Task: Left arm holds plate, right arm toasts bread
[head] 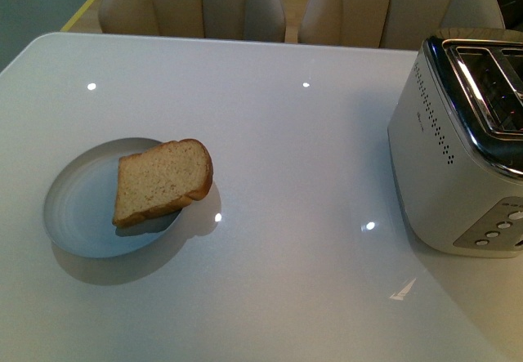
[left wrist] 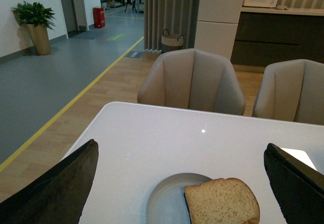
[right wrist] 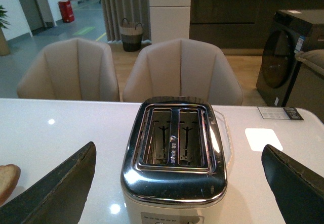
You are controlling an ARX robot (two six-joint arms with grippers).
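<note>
Black fingers (left wrist: 61,188) of the left gripper (left wrist: 180,144) stand spread wide and hold nothing, on the near side of the pale blue-grey plate (head: 78,207), which sits at the near left of the white table (head: 286,117). One slice of tan bread (head: 162,181) lies across the plate's right side, its rounded top propped on the rim and hanging past it. Well apart to the right, the right gripper (right wrist: 179,145), likewise wide open and holding nothing, hovers on the near side of a silver two-slot toaster (head: 441,158), with beige chairs (head: 196,2) at the table's far edge
</note>
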